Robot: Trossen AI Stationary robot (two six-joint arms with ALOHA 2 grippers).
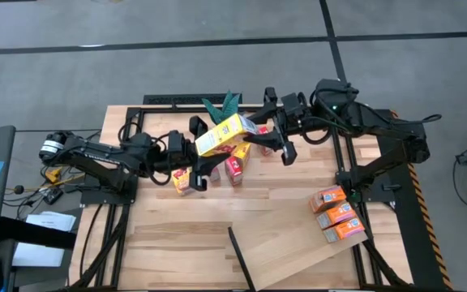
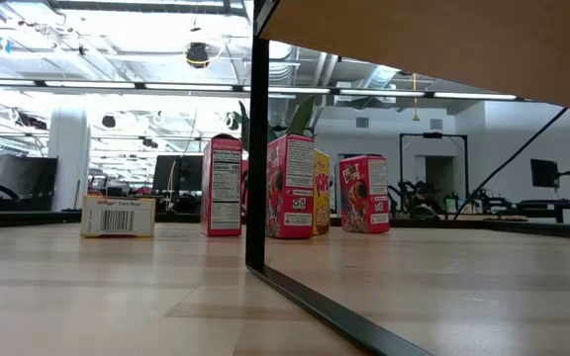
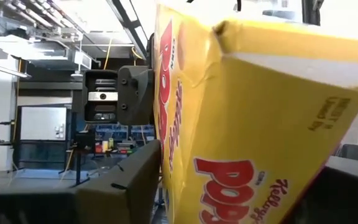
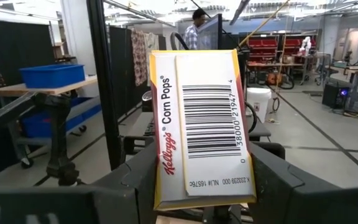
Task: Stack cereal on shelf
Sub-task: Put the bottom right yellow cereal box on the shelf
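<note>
1. My left gripper (image 1: pixel 203 172) is over the middle of the planked wooden worktop (image 1: pixel 169 243), just beside the upright boxes. In the left wrist view the yellow cardboard Corn Pops box (image 3: pixel 253 118) fills the space between my left fingers (image 3: pixel 126 180); I cannot tell whether they clamp it.
2. On the worktop under and beside my left gripper stand small cereal boxes: a yellow one lying flat (image 2: pixel 118 216) at far left in the low view, then an upright red box showing its nutrition panel (image 2: pixel 222 185), a red printed-front box (image 2: pixel 291 186), a yellow box partly hidden behind it (image 2: pixel 322 191), and another red box (image 2: pixel 364 193).
3. A green potted plant (image 1: pixel 224 106) sits behind this group, near the far edge of the worktop.
4. The yellow Corn Pops box is held tilted in the air above the red boxes, between my two grippers, in the high view (image 1: pixel 226 134).
5. My right gripper (image 1: pixel 267 143) is at the right end of that box. My right fingers (image 4: pixel 138 177) are part open around it; the barcode end faces the right wrist camera.
6. The large pale wooden shelf board with a dark edge (image 1: pixel 298 247) lies at an angle at the front right of the worktop.
7. Three orange cereal boxes (image 1: pixel 338 214) lie side by side at the shelf's far right corner, touching one another.
8. A person (image 4: pixel 194 28) stands far back in the room.
</note>
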